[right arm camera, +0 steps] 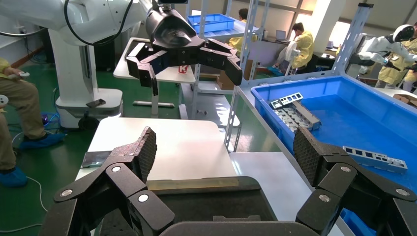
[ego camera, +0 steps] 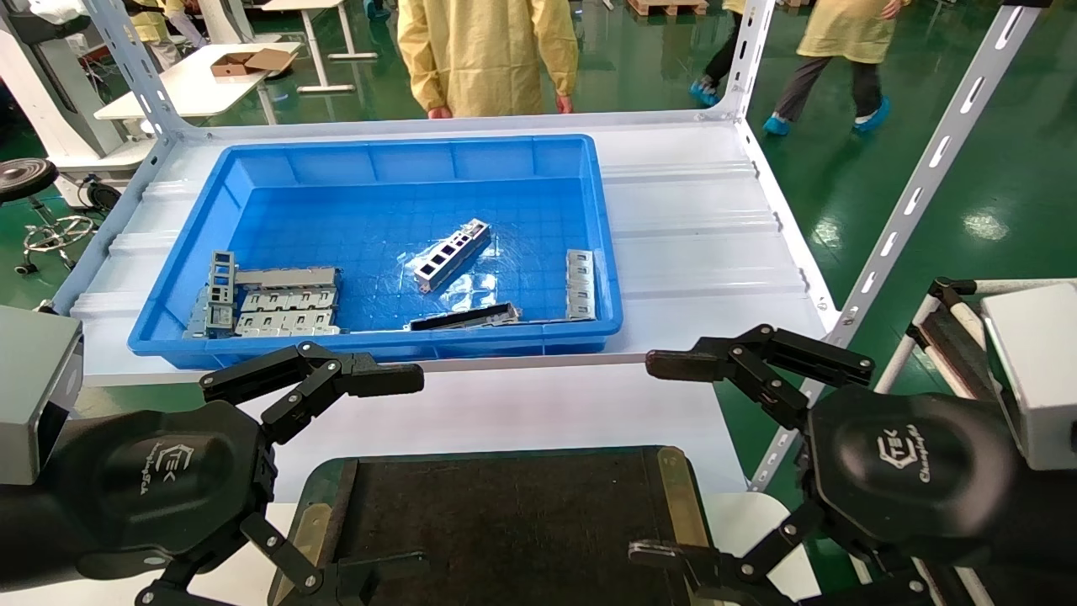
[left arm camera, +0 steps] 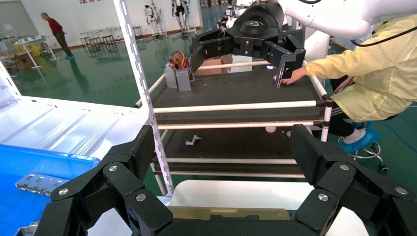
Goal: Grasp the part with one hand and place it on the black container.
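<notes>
Black linkage fingers of both tools are spread wide with nothing between them. The left tool (ego camera: pixel 387 480) hovers over the near left corner of the black container (ego camera: pixel 505 522), its upper finger reaching toward the front wall of the blue bin (ego camera: pixel 379 345); the right tool (ego camera: pixel 665 459) hangs over the container's right brass-coloured strip, fingers pointing inward, touching nothing. Both arms come in high from the left and right sides, palms facing each other across the tray.

Beyond them, on the white worktop (ego camera: pixel 698 244), the blue bin holds the part (ego camera: pixel 452 254), a slim silver strip with rectangular cutouts, lying tilted near the bin's middle, apart from everything else. A dark bar (ego camera: pixel 464 318) lies just inside the bin's front wall, between the tools and the part. Stacked grey plates (ego camera: pixel 278 301) sit in the near left corner, and another grey strip (ego camera: pixel 580 284) lies along the right wall. A person in a yellow coat (ego camera: pixel 488 55) stands behind the worktop.
</notes>
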